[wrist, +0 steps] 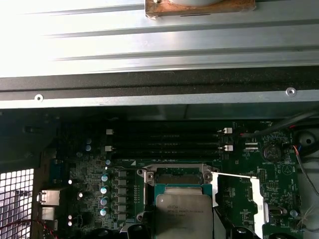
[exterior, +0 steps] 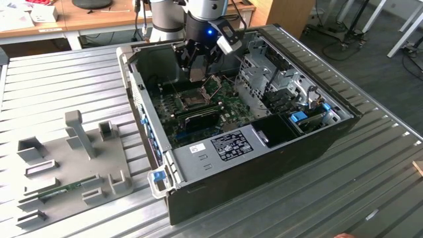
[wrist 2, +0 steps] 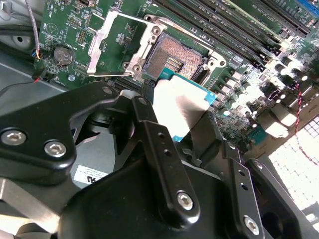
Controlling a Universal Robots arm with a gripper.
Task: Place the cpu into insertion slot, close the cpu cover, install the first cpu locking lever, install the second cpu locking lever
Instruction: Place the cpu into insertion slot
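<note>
fingers [wrist 2: 149, 134]: clamped on two opposite edges of the cpu [wrist 2: 182, 102]
cpu: hanging just over the insertion slot [wrist 2: 174, 59]; not seated
cpu cover [wrist 2: 98, 44]: swung open beside the slot; hinged at its edge
motherboard [wrist 2: 65, 25]: slot sits alongside the memory slots [wrist 2: 224, 30]

Silvery-grey cpu [wrist: 183, 215], green motherboard [wrist: 280, 181]

arm [exterior: 205, 15]: grey and black round tubes | light [exterior: 210, 33]: small, blue | camera [exterior: 228, 42]: white box on wrist | gripper [wrist 2: 174, 117]: black, thick, shiny bars | fingers [wrist 2: 154, 144]: long, black, small holes | screws [wrist 2: 184, 200]: silver, round | label [wrist 2: 89, 175]: white with black print
</note>
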